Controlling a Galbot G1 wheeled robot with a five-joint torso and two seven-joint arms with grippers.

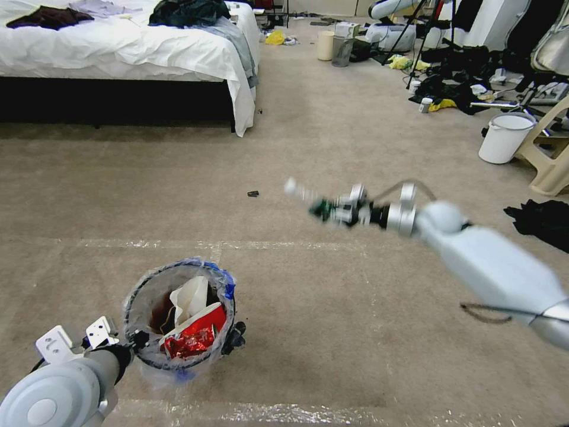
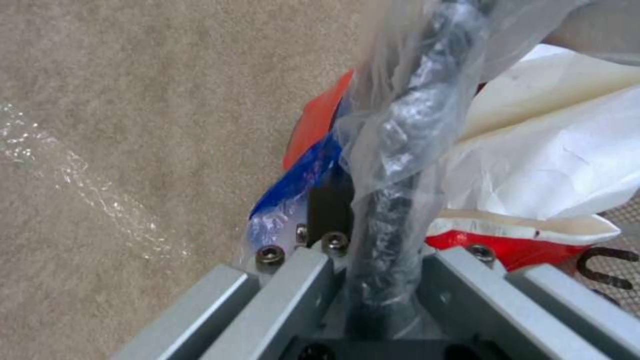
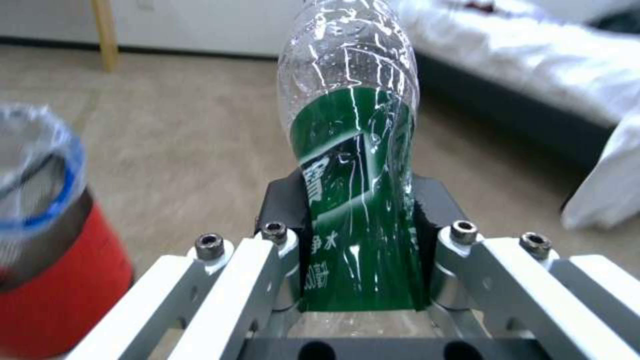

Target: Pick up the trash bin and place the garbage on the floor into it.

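The red trash bin [image 1: 179,317] with its clear, blue-edged bag hangs low at the front left, and my left gripper [image 1: 137,339] is shut on its near rim. The left wrist view shows the gripper [image 2: 377,240] clamped over the bag-wrapped rim of the bin [image 2: 407,125]. Garbage lies inside: white paper [image 1: 189,299], a crushed red-and-white cup [image 1: 201,323]. My right gripper [image 1: 325,209] hovers above the floor [image 1: 332,118], right of the bin and farther off, shut on a green-labelled clear bottle [image 3: 353,165]. The bin [image 3: 47,260] stands off to one side of it.
A small dark scrap [image 1: 253,193] lies on the carpet ahead. A bed [image 1: 118,47] fills the back left. At the right are a white bucket [image 1: 504,137], a beige plastic chair [image 1: 551,154] and black clothes [image 1: 542,219]. Tape lines [image 1: 178,243] cross the floor.
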